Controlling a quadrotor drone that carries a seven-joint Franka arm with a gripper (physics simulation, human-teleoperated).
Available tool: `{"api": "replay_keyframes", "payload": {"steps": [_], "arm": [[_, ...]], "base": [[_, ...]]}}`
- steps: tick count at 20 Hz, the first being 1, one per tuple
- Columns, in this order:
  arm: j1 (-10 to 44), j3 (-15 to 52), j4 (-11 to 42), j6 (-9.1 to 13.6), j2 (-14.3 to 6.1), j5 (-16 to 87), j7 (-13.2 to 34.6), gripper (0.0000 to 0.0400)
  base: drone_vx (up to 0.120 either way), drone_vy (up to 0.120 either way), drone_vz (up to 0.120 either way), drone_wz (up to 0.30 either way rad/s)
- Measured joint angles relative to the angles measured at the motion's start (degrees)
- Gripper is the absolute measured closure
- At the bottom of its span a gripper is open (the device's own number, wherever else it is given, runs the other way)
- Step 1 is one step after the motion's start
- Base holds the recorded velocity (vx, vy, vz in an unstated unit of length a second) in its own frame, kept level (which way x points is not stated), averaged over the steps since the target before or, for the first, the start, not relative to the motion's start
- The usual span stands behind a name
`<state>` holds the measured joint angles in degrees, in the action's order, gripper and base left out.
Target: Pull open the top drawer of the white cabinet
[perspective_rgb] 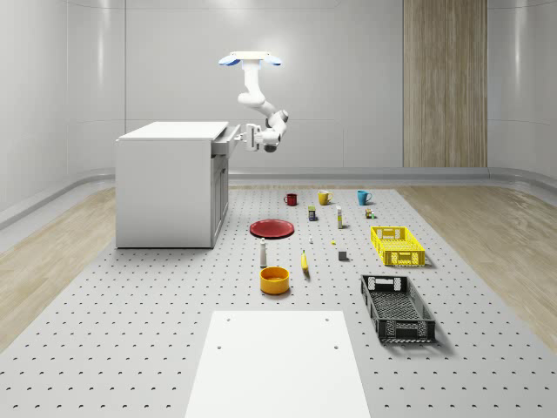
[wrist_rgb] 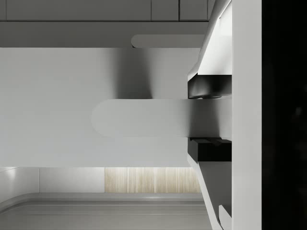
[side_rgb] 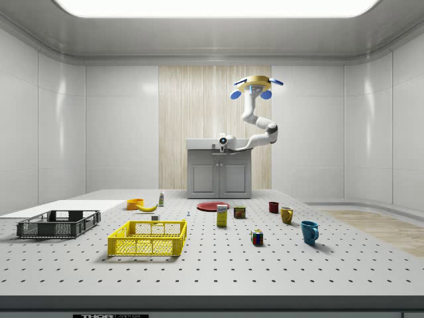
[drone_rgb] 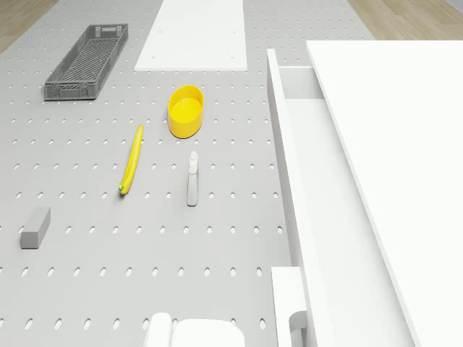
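I have the drone hovering in the air just off the white cabinet's front, arm bent down toward it. The jaws are closed on the drawer handle, 1 pad above the bar and 1 below. The top drawer already stands partly out from under the cabinet top, at the cabinet's upper front edge.

To finish well, I judge the pull should run straight along the drawer's slide, level, with drone and arm backing off together so the handle does not twist out of the pads.

The wrist view confirms the grip; the drone view shows the drawer's open interior; the whole-scene view shows it projecting from the front.
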<state>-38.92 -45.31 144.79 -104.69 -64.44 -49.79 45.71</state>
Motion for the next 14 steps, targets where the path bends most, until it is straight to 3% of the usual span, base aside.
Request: {"api": "replay_keyframes", "payload": {"steps": [12,14], "arm": [[-0.2,-5.4,-4.1,5.0,-1.3,5.2,1.9,0.0294],[-0.4,-6.0,-4.6,5.5,-1.5,5.9,2.2,0.0227]], "base": [[0.0,0.0,0.0,0.0],[0.0,0.0,0.0,0.0]]}}
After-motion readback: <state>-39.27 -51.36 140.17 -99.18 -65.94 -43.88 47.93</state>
